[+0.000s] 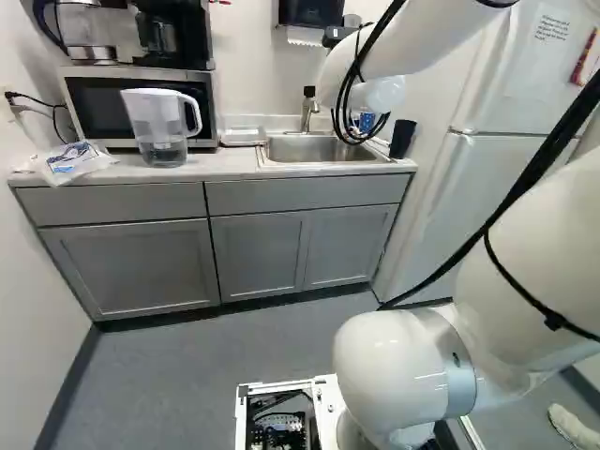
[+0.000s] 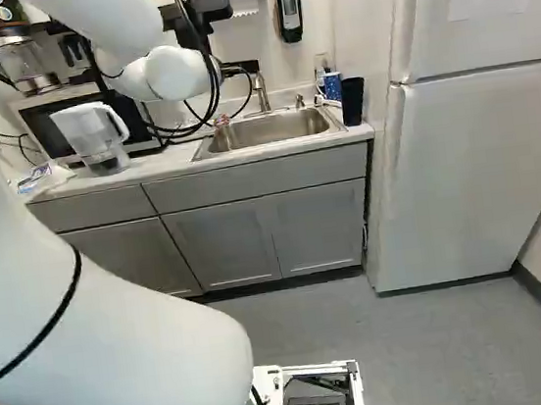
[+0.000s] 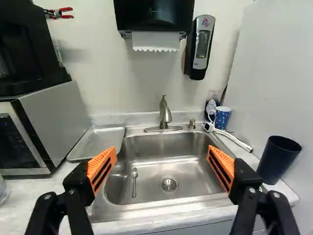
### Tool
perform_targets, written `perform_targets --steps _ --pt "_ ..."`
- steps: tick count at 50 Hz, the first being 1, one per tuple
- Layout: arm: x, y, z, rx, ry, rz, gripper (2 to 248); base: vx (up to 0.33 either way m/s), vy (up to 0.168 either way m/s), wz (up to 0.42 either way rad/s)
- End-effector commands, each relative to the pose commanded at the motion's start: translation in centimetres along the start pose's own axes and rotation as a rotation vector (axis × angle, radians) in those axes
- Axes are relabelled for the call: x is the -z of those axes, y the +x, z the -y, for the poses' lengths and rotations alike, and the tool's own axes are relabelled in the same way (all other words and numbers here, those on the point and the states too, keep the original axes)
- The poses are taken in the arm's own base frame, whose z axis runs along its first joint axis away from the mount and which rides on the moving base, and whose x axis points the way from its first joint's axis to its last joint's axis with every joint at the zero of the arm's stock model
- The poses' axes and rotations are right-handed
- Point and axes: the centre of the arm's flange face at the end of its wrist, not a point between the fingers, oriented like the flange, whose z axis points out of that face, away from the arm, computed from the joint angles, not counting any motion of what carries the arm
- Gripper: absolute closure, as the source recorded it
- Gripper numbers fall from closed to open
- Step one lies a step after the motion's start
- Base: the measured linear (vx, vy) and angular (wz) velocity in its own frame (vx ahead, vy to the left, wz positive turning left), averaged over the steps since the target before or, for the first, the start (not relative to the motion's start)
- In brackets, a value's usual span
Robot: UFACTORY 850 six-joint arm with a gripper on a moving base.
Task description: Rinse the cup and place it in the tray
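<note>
Pincer spread wide before the sink, both cups standing on the counter

The black two-fingered gripper with orange pads is reached out toward the stainless-steel sink, in the upper middle of the right base view. In the wrist view its fingers stand well apart, with the basin showing ahead and between them.

Two cups stand upright on the pale counter; which one is meant cannot be told. The blue cup with a white pattern is near the sink's back corner, on the side toward the white refrigerator. The tall dark tumbler stands nearer, beyond the finger on that same side; in the right base view both are right of the basin.

The shallow silver metal tray lies flat between the sink and the silver-and-black microwave. A small metal spoon lies in the basin beside the round drain. Behind rises the brushed-metal faucet. At upper left of the left base view, a clear, white-handled pitcher stands before the microwave.
</note>
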Motion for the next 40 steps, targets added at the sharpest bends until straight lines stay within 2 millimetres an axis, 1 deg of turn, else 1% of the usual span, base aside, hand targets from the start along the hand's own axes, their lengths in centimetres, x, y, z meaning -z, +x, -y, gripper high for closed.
perform_targets --steps 40 --pt "0.0 0.0 0.0 0.0 0.0 0.0 3 0.0 0.0 0.0"
